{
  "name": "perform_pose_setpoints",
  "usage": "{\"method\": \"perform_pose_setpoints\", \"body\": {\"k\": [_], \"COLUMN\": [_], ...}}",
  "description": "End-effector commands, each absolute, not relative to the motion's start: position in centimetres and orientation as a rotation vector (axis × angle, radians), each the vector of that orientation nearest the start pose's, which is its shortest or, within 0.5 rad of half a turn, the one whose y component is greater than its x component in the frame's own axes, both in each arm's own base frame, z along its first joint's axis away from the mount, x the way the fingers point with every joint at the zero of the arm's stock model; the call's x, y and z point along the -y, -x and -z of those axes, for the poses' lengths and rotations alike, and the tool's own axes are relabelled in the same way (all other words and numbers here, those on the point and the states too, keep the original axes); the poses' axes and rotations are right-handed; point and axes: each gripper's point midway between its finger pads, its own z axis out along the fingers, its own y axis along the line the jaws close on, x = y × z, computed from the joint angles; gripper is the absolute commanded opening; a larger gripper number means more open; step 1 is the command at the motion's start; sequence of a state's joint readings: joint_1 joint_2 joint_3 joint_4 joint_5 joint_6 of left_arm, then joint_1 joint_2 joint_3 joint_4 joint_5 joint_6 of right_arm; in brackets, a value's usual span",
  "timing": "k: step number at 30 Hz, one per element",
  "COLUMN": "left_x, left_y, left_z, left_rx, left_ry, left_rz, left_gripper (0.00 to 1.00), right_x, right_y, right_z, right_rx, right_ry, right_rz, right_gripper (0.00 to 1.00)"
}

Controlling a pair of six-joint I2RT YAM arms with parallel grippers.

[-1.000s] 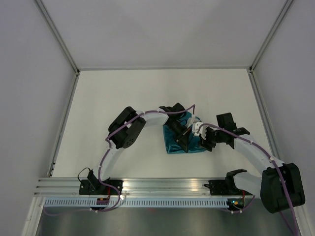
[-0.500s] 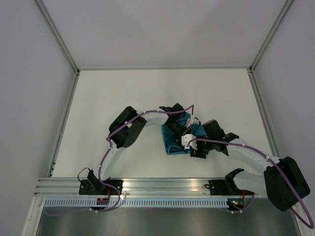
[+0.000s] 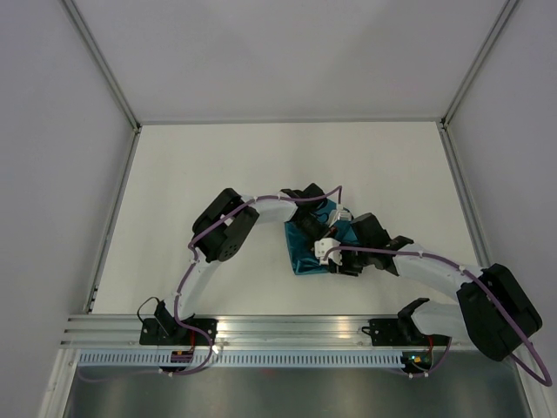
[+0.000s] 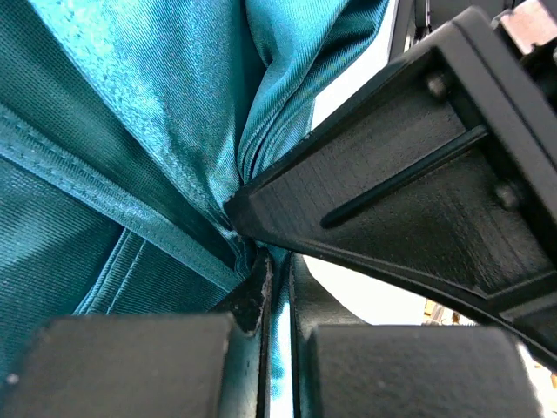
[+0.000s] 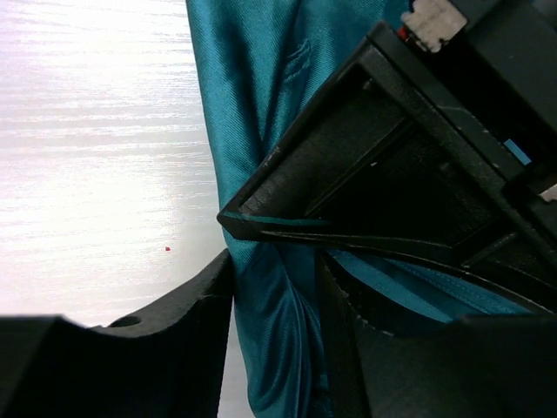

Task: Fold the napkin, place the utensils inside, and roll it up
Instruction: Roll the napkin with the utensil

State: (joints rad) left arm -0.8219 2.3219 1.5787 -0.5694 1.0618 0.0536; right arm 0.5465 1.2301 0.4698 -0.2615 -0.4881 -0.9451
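The right arm has swung in from the side, bringing the right gripper (image 5: 274,283) onto the dark teal square napkin of soft cloth (image 3: 303,254), which lies bunched at the middle of the white table (image 3: 261,165). Its jaws straddle a raised ridge of cloth, partly spread; whether they grip it yet I cannot tell. The left gripper (image 4: 277,283) pinches a neighbouring fold tight, probably anchoring it so the right can draw the fold over.

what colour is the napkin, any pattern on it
The napkin is plain dark teal with a slight sheen and no pattern. The left wrist view shows it best.
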Motion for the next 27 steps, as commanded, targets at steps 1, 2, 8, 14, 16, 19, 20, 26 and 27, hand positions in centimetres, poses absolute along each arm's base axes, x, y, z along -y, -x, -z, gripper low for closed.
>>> {"method": "perform_pose_setpoints", "body": {"k": [1,2,8,14,16,19,20,26,27], "left_x": [40.3,40.4,40.6,40.9,41.0,41.0,40.5,38.7,38.4], "left_y": [-17.4,-17.5,-18.6,-20.6,-22.1,-24.1,-24.7,-29.0,-29.7], "left_z": [-0.6,-0.6,-1.6,-3.3,-4.4,-5.9,-6.2,-9.0,-9.3], "left_rx": [-2.551,-2.543,-2.5,-2.435,-2.41,-2.371,-2.385,-2.277,-2.256], "left_ry": [-1.394,-1.396,-1.382,-1.329,-1.273,-1.184,-1.132,-0.879,-0.842], "left_rz": [1.616,1.615,1.593,1.566,1.545,1.532,1.535,1.435,1.382], "left_gripper": [0.06,0.08,0.23,0.32,0.33,0.34,0.34,0.34,0.34], "right_x": [-16.9,-16.8,-16.8,-16.9,-17.0,-17.1,-17.2,-17.5,-17.4], "right_y": [-19.3,-19.0,-18.4,-17.5,-17.2,-16.8,-16.7,-16.8,-16.7], "right_z": [-0.4,-0.3,-0.2,0.4,0.5,0.8,0.8,0.5,0.7], "right_rx": [-1.768,-1.778,-1.82,-1.883,-1.896,-1.915,-1.923,-1.963,-1.974], "right_ry": [1.829,1.838,1.861,1.89,1.896,1.897,1.891,1.855,1.857], "right_rz": [-0.422,-0.437,-0.488,-0.567,-0.595,-0.632,-0.645,-0.769,-0.798], "right_gripper": [0.45,0.4,0.23,0.18,0.17,0.17,0.16,0.16,0.16]}}
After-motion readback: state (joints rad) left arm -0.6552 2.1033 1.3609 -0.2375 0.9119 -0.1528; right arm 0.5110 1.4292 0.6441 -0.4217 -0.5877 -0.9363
